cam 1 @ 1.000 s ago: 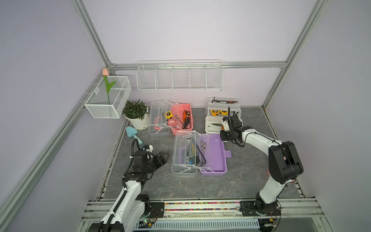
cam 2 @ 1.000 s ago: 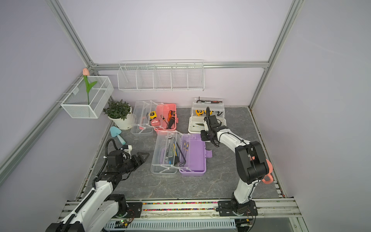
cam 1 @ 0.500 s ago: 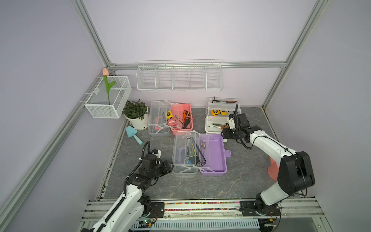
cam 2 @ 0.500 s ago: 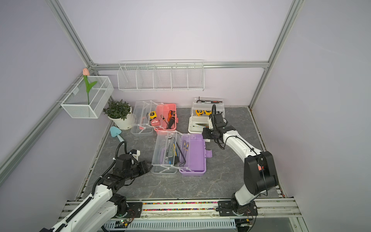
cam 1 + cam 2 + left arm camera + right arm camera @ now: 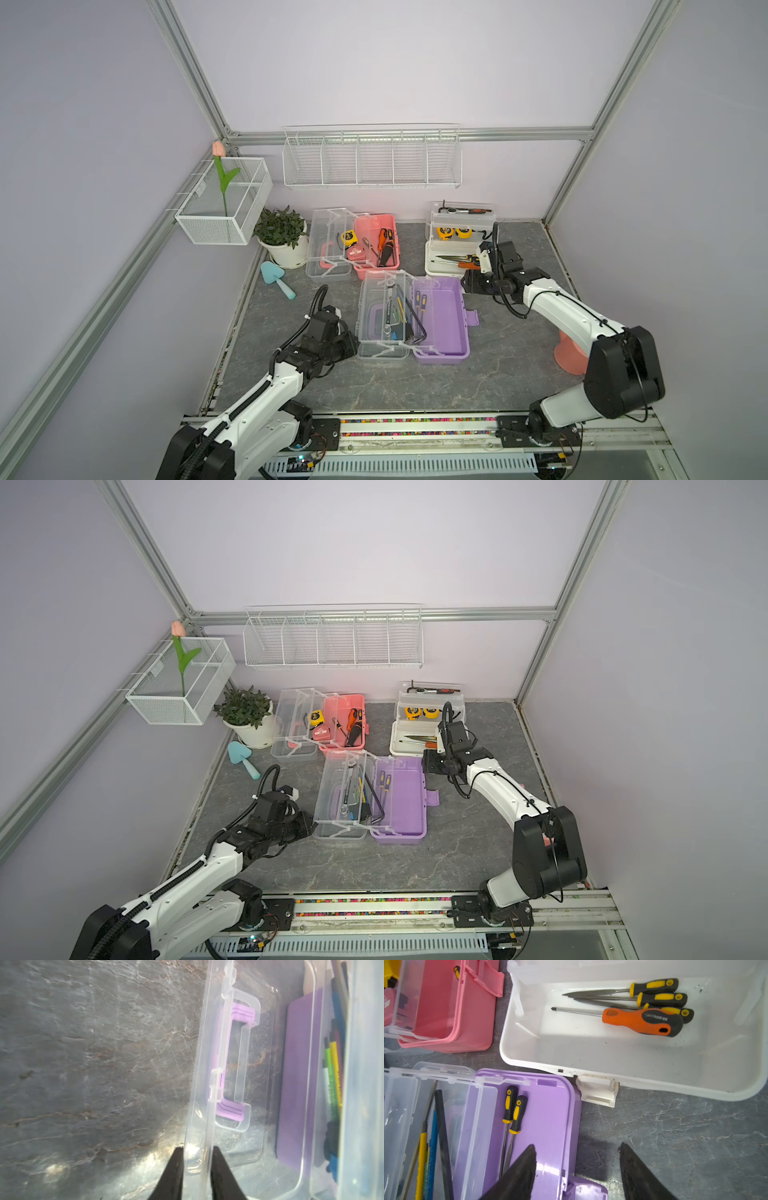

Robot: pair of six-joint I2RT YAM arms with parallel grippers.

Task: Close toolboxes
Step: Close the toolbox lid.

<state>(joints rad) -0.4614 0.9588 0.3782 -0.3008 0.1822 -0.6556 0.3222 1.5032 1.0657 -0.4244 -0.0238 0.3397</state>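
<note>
The purple toolbox lies open mid-table, its clear lid folded out to the left and tools in its tray. My left gripper is shut on the lid's outer edge wall, one finger on each side. My right gripper hangs open over the purple box's right rim by its latch, holding nothing. The pink toolbox and the white toolbox stand open behind, with tools inside.
A potted plant and a blue trowel sit at the back left. White wire baskets hang on the back wall and the left wall. A pink cone stands behind the right arm.
My left arm has reached forward to the purple box's clear lid and shut on its edge. My right gripper has drawn back from the white toolbox and opened.
</note>
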